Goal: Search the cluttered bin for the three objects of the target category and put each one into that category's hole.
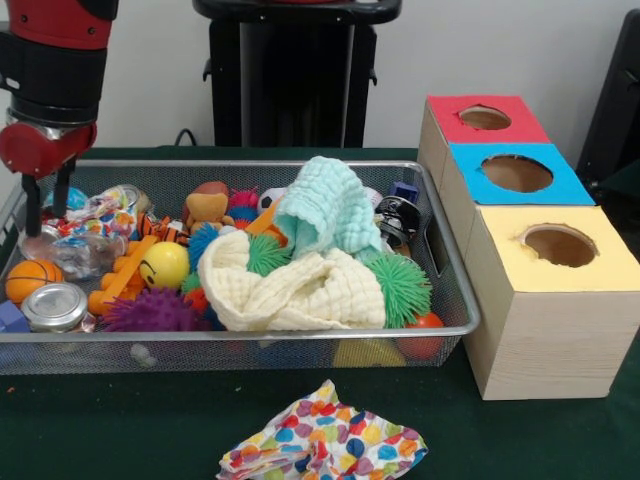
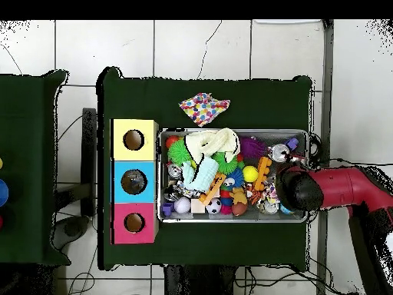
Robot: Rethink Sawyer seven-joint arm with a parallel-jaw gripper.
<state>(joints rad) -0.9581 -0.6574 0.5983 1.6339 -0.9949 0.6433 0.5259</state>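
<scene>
The bin (image 1: 250,335), a silver wire-mesh basket, sits on the green table, full of toys and cloths; it also shows in the overhead view (image 2: 230,131). Three wooden boxes with round holes stand beside it: a red top (image 1: 455,128), a blue top (image 1: 560,187) and a yellow top (image 1: 600,270). My gripper (image 1: 48,205) hangs over the bin's left end in the front view, fingers apart and empty, just above clear plastic wrappers (image 1: 75,250). From overhead, the red wrist (image 2: 295,188) covers the bin's right end.
In the bin lie a mint cloth (image 1: 325,205), a cream cloth (image 1: 290,285), a yellow smiley ball (image 1: 163,265), a small basketball (image 1: 30,278), spiky balls (image 1: 400,285), a jar with a metal lid (image 1: 55,305) and a teddy (image 1: 207,208). A dotted cloth (image 1: 325,440) lies on the table before the bin.
</scene>
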